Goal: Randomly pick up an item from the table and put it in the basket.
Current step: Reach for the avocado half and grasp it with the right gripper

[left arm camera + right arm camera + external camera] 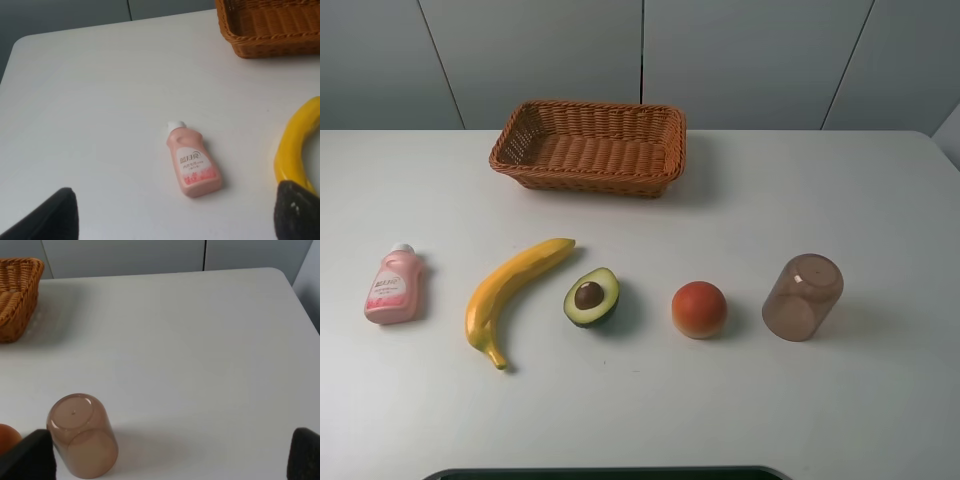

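The left end effector (171, 214) hangs above the bench (95, 100) with its two dark fingertips (47, 216) spread wide and nothing between them. The right end effector (165, 455) is likewise spread apart and holds nothing.

The avocado half (591, 297) lies cut face up on the bench, pit showing. It is in front of the basket (588, 147), well apart from it and roughly in line with the basket's middle. The basket sits at the back of the bench.

A yellow banana (510, 295) curves just left of the avocado half, in front of the basket's left end. A pink bottle (394, 286) lies flat farther out, beyond the basket's left end and well forward of it, with its white cap toward the back.

An orange-red fruit (699, 309) rests in front of the basket's right end. A translucent brown cup (803, 297) is past that end, its base showing. Whether it stands inverted or lies on its side I cannot tell.
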